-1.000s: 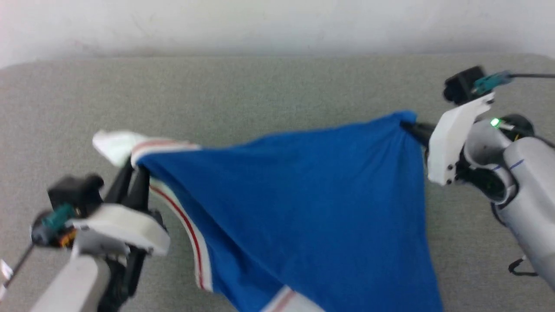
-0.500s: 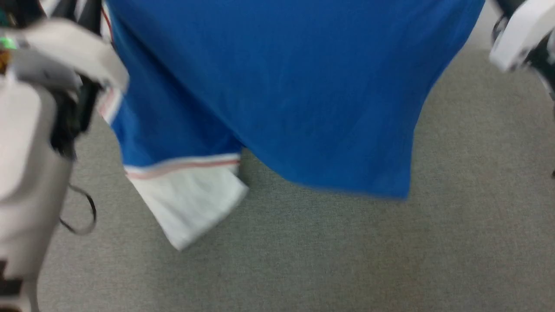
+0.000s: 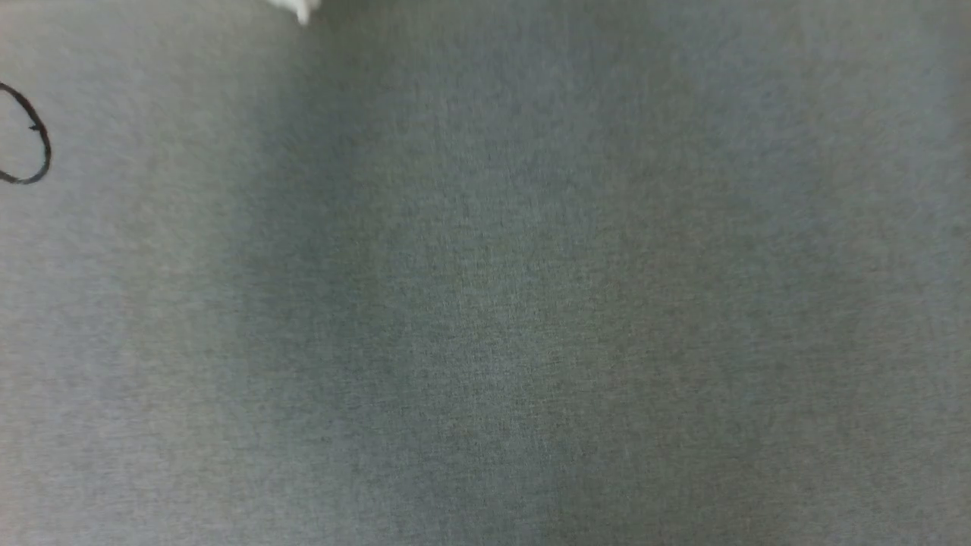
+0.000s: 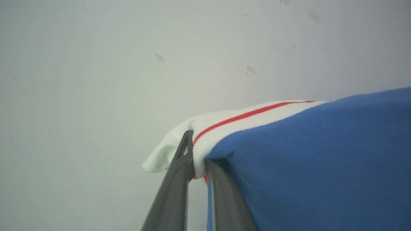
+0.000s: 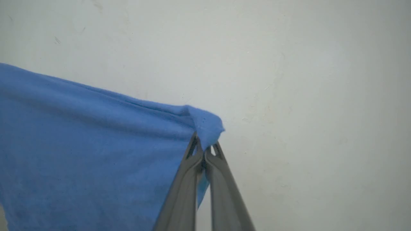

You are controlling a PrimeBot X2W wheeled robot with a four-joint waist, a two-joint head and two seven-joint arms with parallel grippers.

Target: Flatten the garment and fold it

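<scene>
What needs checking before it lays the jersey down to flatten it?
1. Grip of left pincer: ok, shut on the jersey at its white-and-red trim.
2. Grip of right pincer: ok, shut on a plain blue corner.
3. Cloth taut between the pincers: cannot tell; each wrist view ends mid-cloth.
4. Lower edge off the grey surface: cannot tell; a white cloth tip pokes in at the head view's top edge.
5. Snag risk from the black cable loop: ok, it hangs apart from that tip.
</scene>
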